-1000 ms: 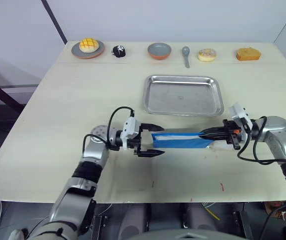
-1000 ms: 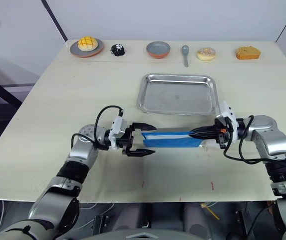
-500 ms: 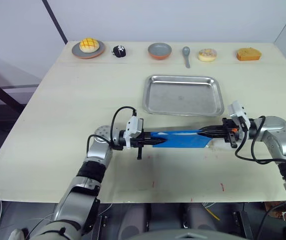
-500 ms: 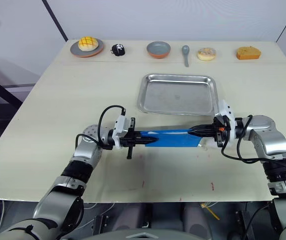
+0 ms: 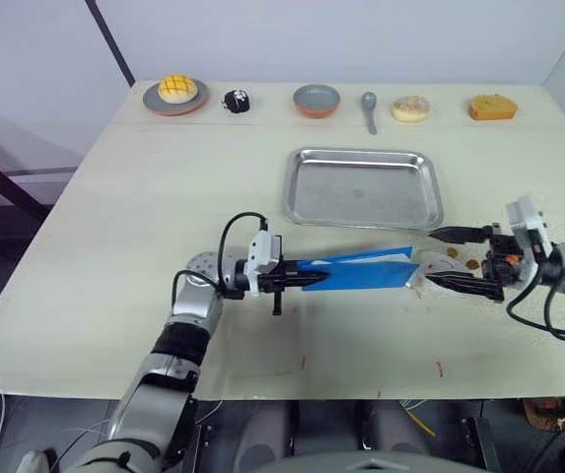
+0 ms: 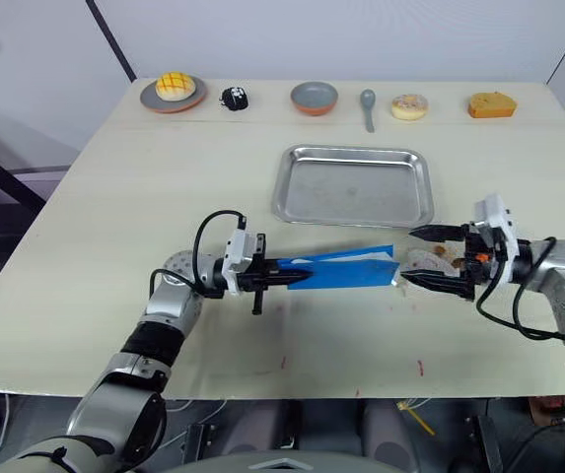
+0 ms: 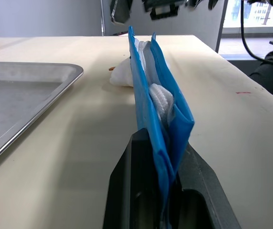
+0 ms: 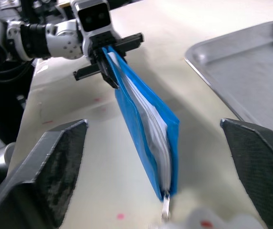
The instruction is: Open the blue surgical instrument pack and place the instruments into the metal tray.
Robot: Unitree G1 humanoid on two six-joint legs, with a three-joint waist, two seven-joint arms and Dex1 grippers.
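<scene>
Now, step in hand: we judge that we are opening the blue surgical instrument pack (image 5: 356, 270), which we hold up on edge off the desk (image 5: 164, 197).
Left gripper (image 5: 284, 277): its jaws are clamped on one short end of the pack, which runs out from them towards the right gripper.
Right gripper (image 5: 448, 258): its jaws are spread wide and hold nothing, just off the pack's far end.
Pack: the far end gapes, white lining and a pale wad inside; we cannot make out the instruments.
White plush toy (image 5: 442, 260): it lies on the desk between the right jaws.
Metal tray (image 5: 362, 186): it is empty, just beyond both jaws.
Doing it well: we should pinch the zip's pull tab at the far end and draw it along the zip, the pack level.
</scene>
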